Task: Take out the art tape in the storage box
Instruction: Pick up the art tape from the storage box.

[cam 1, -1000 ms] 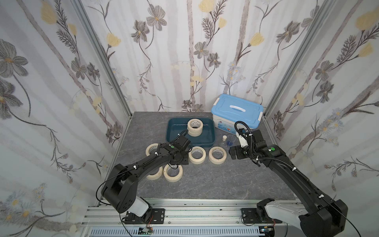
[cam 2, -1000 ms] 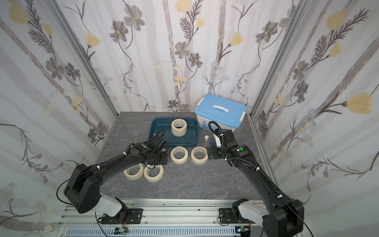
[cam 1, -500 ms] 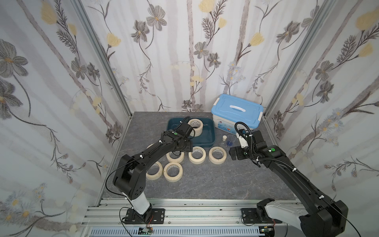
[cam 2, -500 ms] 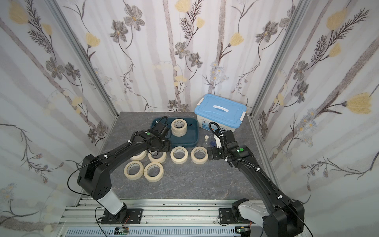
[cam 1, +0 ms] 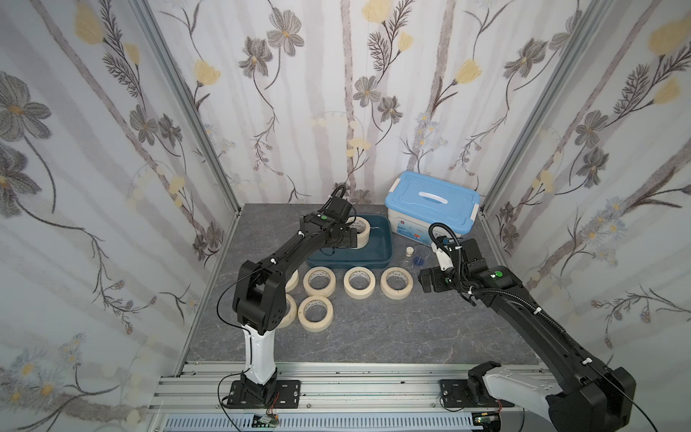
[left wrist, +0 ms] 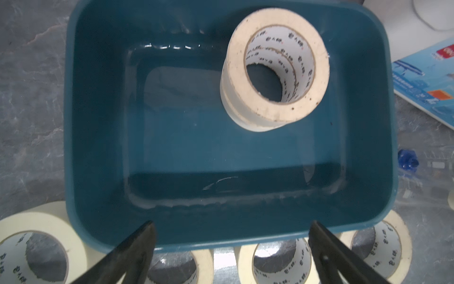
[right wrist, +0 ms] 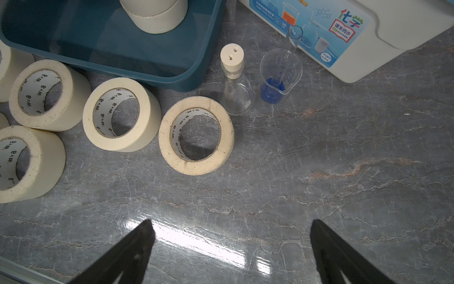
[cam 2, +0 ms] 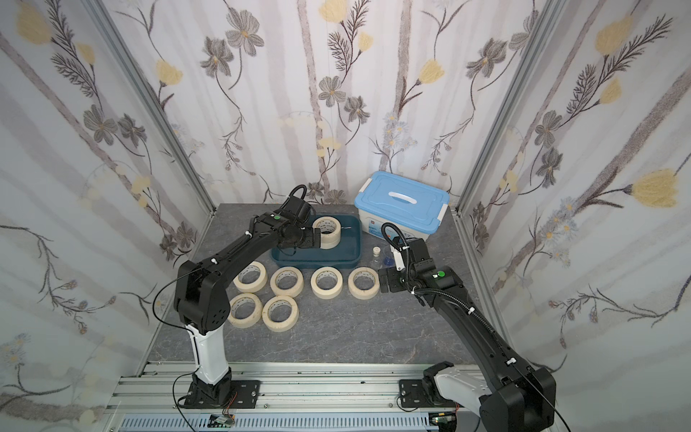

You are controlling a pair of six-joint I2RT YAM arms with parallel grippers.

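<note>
A: What changed on the left hand (left wrist: 232, 227)?
B: A second ago it was down in the row on the table (right wrist: 319, 172), letting go of a roll. Since then it lifted and swung back over the storage box (left wrist: 98, 123). Fingers were spread wide, nothing between them.
A: So one more out?
B: Yes. Six rolls (cam 2: 280, 326) sat on the table just outside the box's front wall: four in a row, two nearer the robot. I'd read that as six of eight done.
A: What was left in the box?
B: One art tape stack (left wrist: 277, 112), two rolls high, flat on the box floor, toward the far side nearer the white tub (cam 1: 448, 213). Nothing else in there.
A: Stack vs hand?
B: Not between the fingers. The fingertips hung over the box's near rim. The stack lay ahead of them, offset toward the tub side, no contact. My guess: it needed a reach forward and down.
A: Right hand (right wrist: 231, 226)?
B: Hadn't moved. Fingers apart, empty, hovering over bare table near the end roll of the row.
</note>
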